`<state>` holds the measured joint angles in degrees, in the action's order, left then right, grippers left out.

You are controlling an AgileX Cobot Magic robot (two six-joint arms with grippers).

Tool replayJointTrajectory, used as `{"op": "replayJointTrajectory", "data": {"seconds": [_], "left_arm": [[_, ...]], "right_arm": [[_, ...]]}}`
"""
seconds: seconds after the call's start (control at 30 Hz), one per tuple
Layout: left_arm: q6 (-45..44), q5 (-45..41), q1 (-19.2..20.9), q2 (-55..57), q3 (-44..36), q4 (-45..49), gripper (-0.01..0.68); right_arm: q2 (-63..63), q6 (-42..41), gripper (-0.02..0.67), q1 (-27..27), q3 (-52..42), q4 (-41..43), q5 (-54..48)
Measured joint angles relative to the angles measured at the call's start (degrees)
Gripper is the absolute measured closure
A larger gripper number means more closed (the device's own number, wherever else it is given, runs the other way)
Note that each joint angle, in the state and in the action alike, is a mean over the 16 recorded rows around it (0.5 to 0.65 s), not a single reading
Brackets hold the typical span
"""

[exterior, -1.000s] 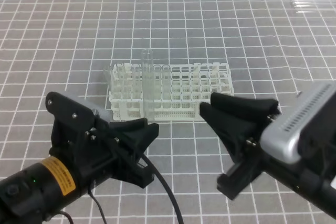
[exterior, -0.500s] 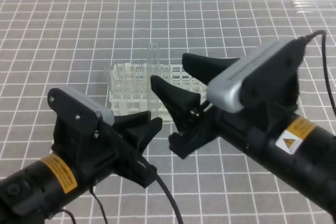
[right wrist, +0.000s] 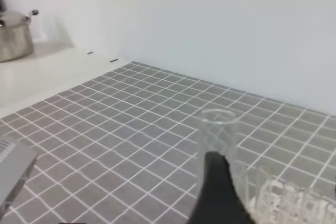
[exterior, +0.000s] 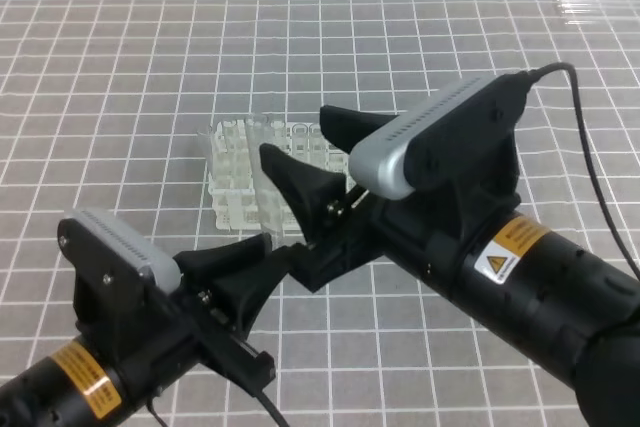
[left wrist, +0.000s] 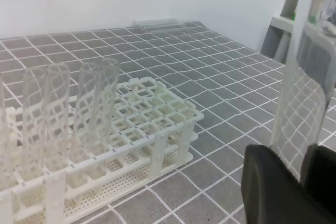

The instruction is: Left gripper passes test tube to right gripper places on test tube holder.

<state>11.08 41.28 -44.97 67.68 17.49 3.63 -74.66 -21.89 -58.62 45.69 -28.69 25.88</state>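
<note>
A grey table mat ruled in white squares [exterior: 120,77] carries the scene. The right gripper [exterior: 315,159], black under a silver-grey housing on a thick black arm with a warning sticker, reaches across the middle with its fingers spread wide and holding nothing. The left gripper [exterior: 268,250], black with tapering fingers on a yellow-banded arm, sits low on the left. The left wrist view shows its fingers pinching the test tube [left wrist: 304,103], a slender clear glass tube held upright. Behind them stands the test tube holder [exterior: 232,162], a white plastic lattice rack in which other clear tubes [left wrist: 100,108] already stand.

The handover seems to be the step in hand: the right wrist view shows the tube just beside one right finger. Next, the right fingers should close on the glass before the left ones let go.

A second ago the right gripper was further to the right with its jaws already spread; it has since moved in, while the left has sunk lower.
</note>
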Motion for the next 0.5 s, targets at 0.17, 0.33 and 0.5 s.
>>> {"op": "replayJointTrajectory", "data": {"seconds": [0.17, 0.33, 0.5], "left_arm": [[-0.1, -0.1, 0.0, 0.1, -0.6, 0.6, 0.600], [0.3, -0.2, 0.0, 0.1, -0.7, 3.3, 0.606], [1.4, -0.3, 0.0, 0.2, -0.6, 5.8, 0.600]], "right_arm": [[-0.7, 1.4, 0.230, 0.0, 0.3, 1.1, -0.4], [-1.6, 2.2, 0.230, 0.0, 0.4, 2.0, -0.5], [-2.7, 2.3, 0.230, 0.0, 0.4, 2.2, -0.2]]}}
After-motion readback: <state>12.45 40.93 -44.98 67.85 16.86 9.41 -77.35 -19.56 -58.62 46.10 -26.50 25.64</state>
